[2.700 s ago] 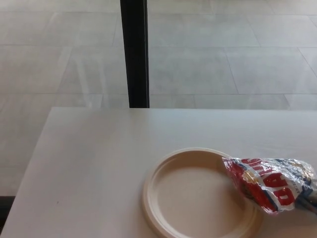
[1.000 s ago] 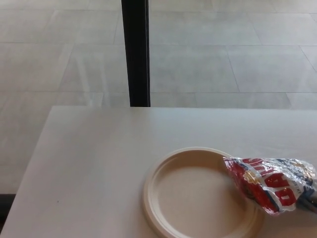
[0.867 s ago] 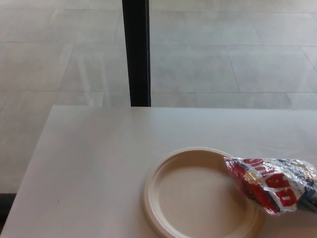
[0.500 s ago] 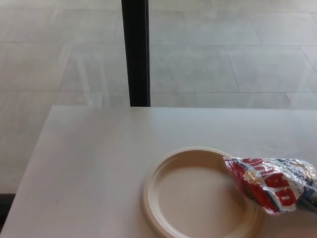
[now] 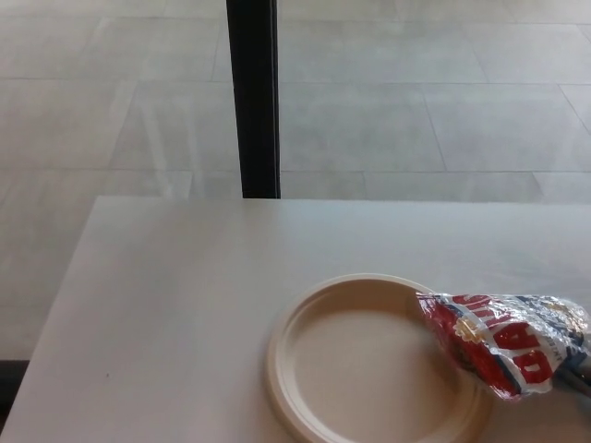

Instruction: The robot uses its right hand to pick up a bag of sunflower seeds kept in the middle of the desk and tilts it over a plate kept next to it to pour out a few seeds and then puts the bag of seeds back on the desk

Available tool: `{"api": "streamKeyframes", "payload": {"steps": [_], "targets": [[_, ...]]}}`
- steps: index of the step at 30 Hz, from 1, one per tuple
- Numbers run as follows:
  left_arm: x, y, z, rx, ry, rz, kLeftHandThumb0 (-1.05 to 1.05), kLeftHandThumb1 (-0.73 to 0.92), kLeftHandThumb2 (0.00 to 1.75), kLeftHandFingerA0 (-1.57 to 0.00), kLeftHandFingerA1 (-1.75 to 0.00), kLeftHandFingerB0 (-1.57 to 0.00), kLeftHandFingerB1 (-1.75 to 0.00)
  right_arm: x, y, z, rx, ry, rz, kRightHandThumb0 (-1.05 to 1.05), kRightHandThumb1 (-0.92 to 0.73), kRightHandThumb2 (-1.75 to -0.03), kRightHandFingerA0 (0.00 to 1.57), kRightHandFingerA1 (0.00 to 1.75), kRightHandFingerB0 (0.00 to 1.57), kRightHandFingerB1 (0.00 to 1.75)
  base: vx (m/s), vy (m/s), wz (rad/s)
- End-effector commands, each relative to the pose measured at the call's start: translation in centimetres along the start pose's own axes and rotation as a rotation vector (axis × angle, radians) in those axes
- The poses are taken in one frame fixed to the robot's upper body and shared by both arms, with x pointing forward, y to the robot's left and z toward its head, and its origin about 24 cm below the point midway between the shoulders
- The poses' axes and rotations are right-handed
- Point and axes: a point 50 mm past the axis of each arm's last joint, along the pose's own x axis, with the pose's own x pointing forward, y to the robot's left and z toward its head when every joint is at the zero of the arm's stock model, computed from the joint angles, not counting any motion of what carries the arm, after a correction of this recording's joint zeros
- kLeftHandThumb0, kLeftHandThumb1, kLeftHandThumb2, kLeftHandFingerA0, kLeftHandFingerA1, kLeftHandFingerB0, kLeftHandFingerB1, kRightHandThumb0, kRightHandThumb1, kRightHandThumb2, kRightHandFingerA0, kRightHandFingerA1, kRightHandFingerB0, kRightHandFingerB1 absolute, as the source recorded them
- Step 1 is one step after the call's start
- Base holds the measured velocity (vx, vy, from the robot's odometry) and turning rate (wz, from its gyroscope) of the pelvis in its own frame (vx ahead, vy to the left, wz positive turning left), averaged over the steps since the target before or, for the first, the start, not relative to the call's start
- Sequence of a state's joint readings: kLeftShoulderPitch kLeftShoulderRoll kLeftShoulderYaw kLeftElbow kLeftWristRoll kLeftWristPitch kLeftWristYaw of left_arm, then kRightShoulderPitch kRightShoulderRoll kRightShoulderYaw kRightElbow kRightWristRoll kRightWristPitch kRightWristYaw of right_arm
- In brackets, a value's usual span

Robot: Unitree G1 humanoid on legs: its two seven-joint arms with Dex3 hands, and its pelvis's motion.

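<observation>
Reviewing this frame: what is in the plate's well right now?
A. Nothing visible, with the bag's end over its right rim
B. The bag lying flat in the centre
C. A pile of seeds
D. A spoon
A: the plate looks bare inside, and the seed bag overlaps only its right rim.

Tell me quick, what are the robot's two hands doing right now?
Left hand: not in view.
Right hand: not in view; the crinkly red, white and blue seed bag hangs over the round beige plate's right rim.
</observation>
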State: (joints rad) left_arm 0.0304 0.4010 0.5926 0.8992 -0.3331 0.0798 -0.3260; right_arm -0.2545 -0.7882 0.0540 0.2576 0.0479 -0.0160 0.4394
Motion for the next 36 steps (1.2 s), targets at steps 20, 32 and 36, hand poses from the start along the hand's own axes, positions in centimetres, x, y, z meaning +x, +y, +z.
{"api": "streamKeyframes", "payload": {"steps": [20,32,36], "targets": [[-0.4,0.2,-0.6,0.039,0.012,0.003,-0.69,0.62,1.08,-0.21,-0.77,-0.08,-0.63,2.2,2.6,-0.7,-0.425,0.070,0.071,-0.93,-0.53,-0.92,0.00,0.04,0.06,0.10,0.00,0.000,0.00],[-0.4,0.7,-1.4,0.042,0.049,0.031,-0.66,0.53,1.11,-0.24,-0.74,-0.06,-0.59,3.1,3.1,0.2,-0.483,0.020,0.040,-0.92,-0.54,-0.89,0.00,0.02,0.09,0.09,0.00,0.000,0.00],[-0.5,0.7,-1.6,0.056,0.049,0.037,-0.65,0.59,1.14,-0.23,-0.74,-0.03,-0.58,3.1,3.4,-0.2,-0.504,0.043,0.069,-0.87,-0.50,-0.86,0.00,0.03,0.06,0.09,0.00,0.000,0.00]]}}
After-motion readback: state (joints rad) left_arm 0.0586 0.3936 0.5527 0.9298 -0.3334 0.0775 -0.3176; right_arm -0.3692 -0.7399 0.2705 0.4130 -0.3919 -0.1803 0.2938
